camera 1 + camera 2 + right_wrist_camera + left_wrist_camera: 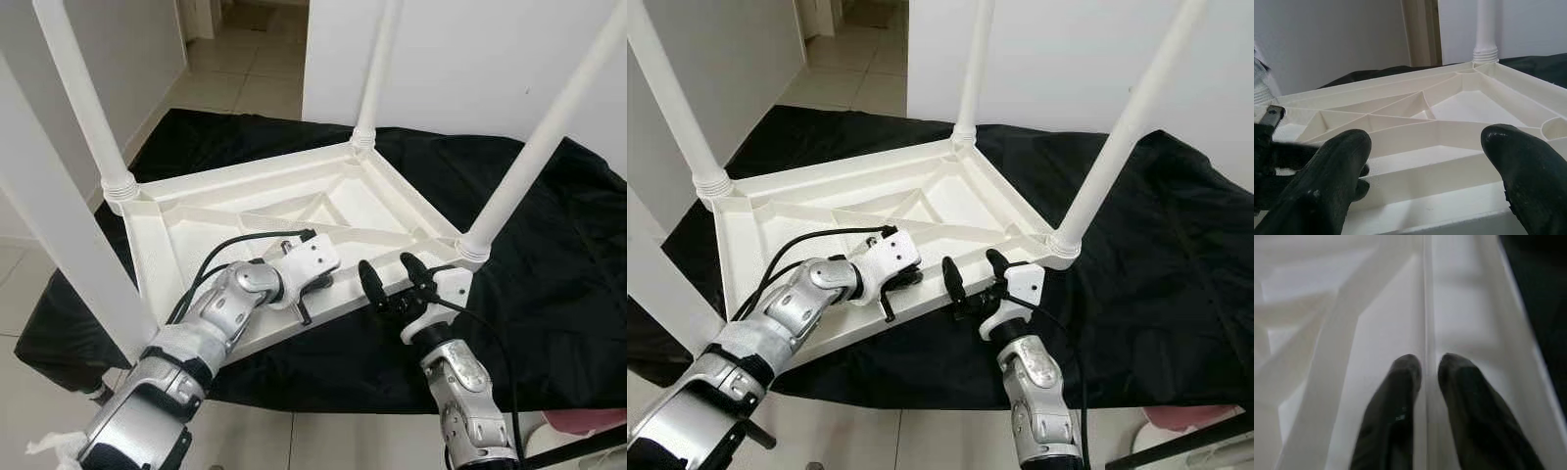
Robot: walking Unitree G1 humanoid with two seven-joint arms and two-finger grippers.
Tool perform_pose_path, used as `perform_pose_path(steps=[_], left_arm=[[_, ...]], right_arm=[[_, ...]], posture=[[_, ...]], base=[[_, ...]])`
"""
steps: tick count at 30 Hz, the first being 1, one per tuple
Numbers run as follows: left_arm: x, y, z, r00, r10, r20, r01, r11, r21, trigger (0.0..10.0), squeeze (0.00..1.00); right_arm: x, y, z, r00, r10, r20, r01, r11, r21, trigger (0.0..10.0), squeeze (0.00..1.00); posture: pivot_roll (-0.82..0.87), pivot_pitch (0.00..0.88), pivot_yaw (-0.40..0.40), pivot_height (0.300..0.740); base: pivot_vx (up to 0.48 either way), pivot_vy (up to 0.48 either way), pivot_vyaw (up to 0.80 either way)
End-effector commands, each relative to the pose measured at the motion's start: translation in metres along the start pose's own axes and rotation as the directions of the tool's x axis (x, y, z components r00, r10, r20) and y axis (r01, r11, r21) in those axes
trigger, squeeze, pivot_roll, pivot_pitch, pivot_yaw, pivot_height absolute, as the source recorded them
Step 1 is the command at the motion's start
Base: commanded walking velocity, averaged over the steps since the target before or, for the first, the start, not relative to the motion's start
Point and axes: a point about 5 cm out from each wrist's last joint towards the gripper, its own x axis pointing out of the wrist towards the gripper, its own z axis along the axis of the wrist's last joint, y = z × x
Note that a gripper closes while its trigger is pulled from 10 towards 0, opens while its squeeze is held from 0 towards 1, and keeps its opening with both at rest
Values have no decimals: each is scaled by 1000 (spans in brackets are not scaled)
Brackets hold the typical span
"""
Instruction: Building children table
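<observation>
Left gripper [306, 305] at an inner rib of the upturned white ribbed table [323, 211]; right gripper [390, 274] spread wide beside it

A black cloth [549, 264] covers a low surface, and pale floor tiles [240, 78] run away at 12 o'clock. A white table top [245, 220] lies upside down on the cloth. 4 white legs [534, 147] stick up from its corners.

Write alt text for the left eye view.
An upturned white plastic children's table lies on a black cloth, its round white legs pointing up. The left gripper is at a rib inside the near rim, jaws nearly closed, and the right gripper reaches over the rim with open jaws.
</observation>
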Motion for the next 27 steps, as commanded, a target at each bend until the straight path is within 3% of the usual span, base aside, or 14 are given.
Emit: perform_pose_path(steps=[1,2,3,4,5,10,13,16,21,27], left_arm=[[-5,8,15,989,108,105,-110,994,10,10000,1000],[-5,8,15,989,108,105,-110,994,10,10000,1000],[-10,7,20,982,111,152,-115,993,16,10000,251],[-10,7,20,982,111,152,-115,993,16,10000,251],[-16,6,22,975,113,190,-116,993,5,10000,0],[-36,-13,17,964,44,263,-18,995,-97,10000,0],[-41,-17,17,958,41,285,-5,992,-126,10000,0],[-54,-30,15,947,7,321,46,987,-157,10000,0],[-64,-41,9,950,-28,311,89,979,-183,10000,0],[-87,-57,1,957,-62,282,128,967,-222,10000,0]], right_arm=[[0,1,-1,1000,-1,-3,1,1000,-8,10000,0],[0,1,-1,1000,-1,-3,1,1000,-8,10000,0],[1,2,-2,1000,1,-3,-1,1000,-7,10000,0],[1,2,-2,1000,1,-3,-1,1000,-7,10000,0],[3,2,-2,1000,5,-4,-5,1000,-7,10000,0],[9,7,-3,1000,17,0,-17,1000,-9,10000,0],[10,7,-3,1000,8,3,-8,1000,-8,10000,0],[10,6,-5,999,-34,-2,33,999,-28,10000,0],[9,8,-8,1000,-22,-13,21,999,-32,10000,0],[7,7,-11,999,-3,-33,2,999,-33,10000,0]], posture=[[-31,15,-41,740],[-31,15,-41,740],[-19,14,-47,740],[-19,14,-47,740],[-16,13,-49,740],[6,9,-67,740],[14,10,-73,740],[30,11,-86,740],[36,13,-90,740],[54,25,-101,740]], base=[[0,0,0],[0,0,0],[0,0,0],[0,0,0],[0,0,0],[0,0,0],[0,0,0],[0,0,0],[0,0,0],[0,0,0]])
